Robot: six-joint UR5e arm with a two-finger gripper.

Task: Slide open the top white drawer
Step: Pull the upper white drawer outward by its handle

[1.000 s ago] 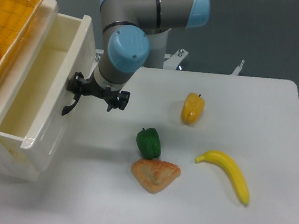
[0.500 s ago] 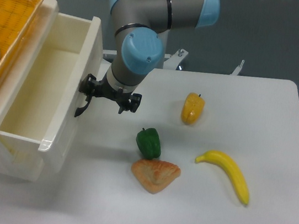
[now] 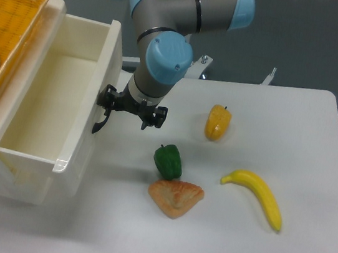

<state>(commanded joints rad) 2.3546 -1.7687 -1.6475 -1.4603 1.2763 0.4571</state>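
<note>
Surface (image 3: 252, 251): white, carrying the loose items. Top white drawer (image 3: 51, 110): at the left edge, pulled well out, interior exposed and bare, so the opening appears largely accomplished. Yellow wicker basket (image 3: 15, 10): sits above it on the cabinet. Pincer (image 3: 132, 107): low against the drawer front at its black handle (image 3: 103, 112), placed to drag; open, not clamped. Banana (image 3: 257, 194), pastry (image 3: 175, 197), green pepper (image 3: 168, 161), yellow pepper (image 3: 218, 122): undisturbed. Against both earlier frames, drawer front and pincer stand further right.

Banana (image 3: 255, 196), pepper (image 3: 168, 161), pastry (image 3: 175, 196)
</note>
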